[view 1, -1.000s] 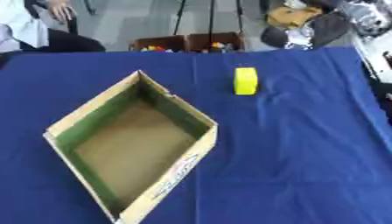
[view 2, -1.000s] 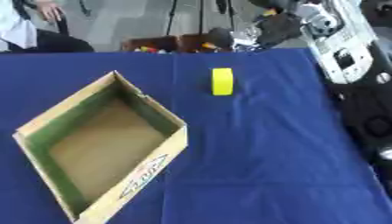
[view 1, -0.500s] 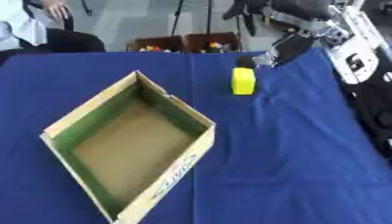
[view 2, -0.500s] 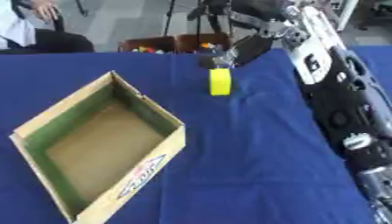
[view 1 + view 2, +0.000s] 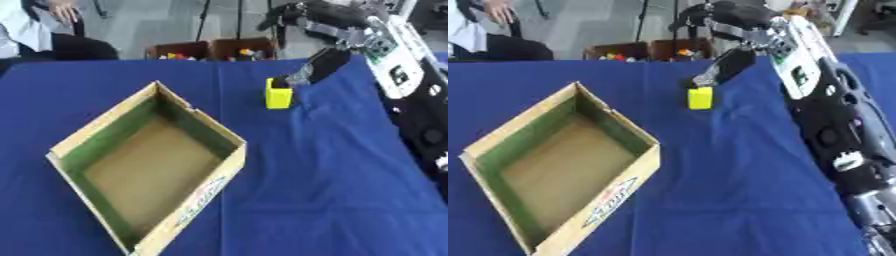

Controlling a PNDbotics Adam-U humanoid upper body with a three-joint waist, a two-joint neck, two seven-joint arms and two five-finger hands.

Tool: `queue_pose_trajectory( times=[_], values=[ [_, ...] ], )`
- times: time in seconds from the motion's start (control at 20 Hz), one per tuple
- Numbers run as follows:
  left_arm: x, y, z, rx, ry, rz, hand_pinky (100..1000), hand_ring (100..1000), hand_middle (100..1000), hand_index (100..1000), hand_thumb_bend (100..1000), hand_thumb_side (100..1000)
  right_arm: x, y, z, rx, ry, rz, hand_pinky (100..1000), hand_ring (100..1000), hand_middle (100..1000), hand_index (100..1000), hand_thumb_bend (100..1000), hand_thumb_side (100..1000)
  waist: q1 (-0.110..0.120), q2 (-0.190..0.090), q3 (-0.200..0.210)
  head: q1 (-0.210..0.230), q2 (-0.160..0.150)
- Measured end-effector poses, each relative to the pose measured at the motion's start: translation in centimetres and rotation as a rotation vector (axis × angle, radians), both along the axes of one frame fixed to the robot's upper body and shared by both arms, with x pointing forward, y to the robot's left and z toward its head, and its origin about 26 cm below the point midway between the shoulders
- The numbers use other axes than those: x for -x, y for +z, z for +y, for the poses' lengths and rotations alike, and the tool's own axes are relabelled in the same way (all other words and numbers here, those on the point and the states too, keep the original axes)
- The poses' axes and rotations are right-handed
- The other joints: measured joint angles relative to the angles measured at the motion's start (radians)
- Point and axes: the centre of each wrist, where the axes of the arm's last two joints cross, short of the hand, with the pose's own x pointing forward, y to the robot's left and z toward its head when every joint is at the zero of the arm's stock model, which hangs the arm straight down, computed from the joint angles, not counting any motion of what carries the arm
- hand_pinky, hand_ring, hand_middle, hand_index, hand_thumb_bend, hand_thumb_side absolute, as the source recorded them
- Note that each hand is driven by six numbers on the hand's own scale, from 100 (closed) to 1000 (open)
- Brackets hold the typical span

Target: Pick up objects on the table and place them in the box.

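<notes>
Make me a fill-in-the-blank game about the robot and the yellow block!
1. The block near the right hand is coloured ____.
2. The cardboard box holds ____ objects.
3. The tablecloth is coloured ____.
4. The block stands on the ____, outside the box.

Answers: yellow; no; blue; table

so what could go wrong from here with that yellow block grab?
1. The right hand comes at the yellow block from the far side with only fingertips near its top edge; it could tip or get nudged rather than grasped.
2. The box sits askew, a corner towards the block; a low carry might clip its wall.
3. The blue cloth looks creased and could drag.
</notes>
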Motion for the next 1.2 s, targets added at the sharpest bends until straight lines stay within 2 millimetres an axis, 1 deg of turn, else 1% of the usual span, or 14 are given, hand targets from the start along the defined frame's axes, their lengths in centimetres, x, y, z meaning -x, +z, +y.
queue_pose_trajectory(
  times=[0.1, 0.2, 0.25, 0.35, 0.45, 0.5, 0.55, 0.6, 0.85, 0.9, 1.0, 1.05, 1.1, 1.2],
  values=[
    [0.0, 0.0, 0.0, -0.001, -0.002, 0.001, 749, 675, 850, 968, 100, 1000, -0.2, -0.2, -0.1, -0.02, -0.007, 0.029, 1000, 1000, 943, 1000, 645, 592, 0.0, 0.0, 0.0, 0.0, -0.001],
    [0.0, 0.0, -0.1, -0.002, -0.004, 0.002, 749, 675, 850, 968, 100, 1000, -0.2, -0.3, -0.2, -0.035, -0.011, 0.047, 1000, 1000, 937, 1000, 645, 609, 0.0, 0.0, 0.0, 0.0, -0.003],
    [0.0, 0.0, -0.1, -0.002, -0.004, 0.002, 748, 675, 850, 968, 100, 1000, -0.2, -0.2, -0.2, -0.04, -0.011, 0.051, 1000, 1000, 893, 998, 643, 631, 0.0, 0.0, 0.0, 0.0, -0.004],
    [0.0, 0.0, -0.1, -0.003, -0.004, 0.002, 748, 675, 850, 967, 100, 1000, -0.1, -0.1, -0.2, -0.051, -0.007, 0.053, 987, 1000, 779, 980, 636, 643, 0.0, 0.0, 0.0, 0.0, -0.004],
    [0.0, 0.0, -0.1, -0.003, -0.004, 0.002, 748, 675, 850, 965, 100, 1000, -0.1, 0.0, -0.2, -0.055, -0.002, 0.049, 956, 1000, 567, 968, 630, 631, 0.0, 0.0, 0.0, 0.0, -0.004],
    [0.0, 0.0, -0.1, -0.003, -0.004, 0.002, 748, 674, 850, 965, 100, 1000, 0.0, 0.0, -0.2, -0.055, -0.001, 0.046, 942, 1000, 584, 965, 629, 622, 0.0, 0.0, 0.0, 0.0, -0.004],
    [0.0, 0.0, -0.1, -0.003, -0.004, 0.002, 748, 674, 850, 965, 100, 1000, 0.0, 0.0, -0.2, -0.051, -0.003, 0.044, 937, 1000, 730, 968, 631, 611, 0.0, 0.0, 0.0, 0.0, -0.004],
    [0.0, 0.0, -0.1, -0.004, -0.005, 0.003, 748, 674, 850, 964, 100, 1000, 0.0, 0.0, -0.2, -0.044, -0.007, 0.041, 938, 1000, 761, 972, 632, 601, 0.0, 0.0, 0.001, 0.0, -0.004],
    [0.0, 0.0, -0.1, -0.01, -0.006, 0.005, 748, 673, 850, 964, 100, 1000, -0.1, 0.0, -0.3, -0.002, -0.037, 0.021, 940, 1000, 763, 975, 632, 595, 0.0, 0.0, 0.003, 0.0, -0.004],
    [0.0, 0.0, -0.1, -0.01, -0.006, 0.005, 748, 673, 849, 962, 100, 1000, -0.1, -0.1, -0.4, 0.004, -0.04, 0.019, 941, 1000, 782, 974, 634, 543, 0.0, 0.0, 0.003, 0.0, -0.004],
    [0.0, 0.0, -0.1, -0.011, -0.007, 0.005, 748, 672, 849, 961, 100, 1000, -0.3, -0.3, -0.7, 0.01, -0.059, 0.028, 944, 1000, 792, 975, 634, 518, 0.0, 0.0, 0.008, 0.0, -0.007],
    [0.0, 0.0, -0.1, -0.012, -0.008, 0.006, 748, 672, 848, 960, 100, 1000, -0.5, -0.6, -0.9, 0.013, -0.076, 0.043, 944, 1000, 807, 976, 634, 505, 0.0, 0.0, 0.011, 0.0, -0.007],
    [0.0, 0.0, -0.1, -0.014, -0.008, 0.006, 748, 672, 849, 960, 100, 1000, -0.7, -0.8, -1.1, 0.017, -0.094, 0.06, 946, 1000, 900, 987, 636, 475, 0.0, 0.0, 0.013, 0.0, -0.007],
    [-0.1, 0.0, -0.1, -0.016, -0.008, 0.006, 748, 672, 848, 960, 100, 1000, -1.0, -1.4, -1.1, 0.028, -0.119, 0.086, 943, 1000, 911, 985, 634, 486, 0.0, 0.0, 0.013, -0.001, -0.007]
  ],
)
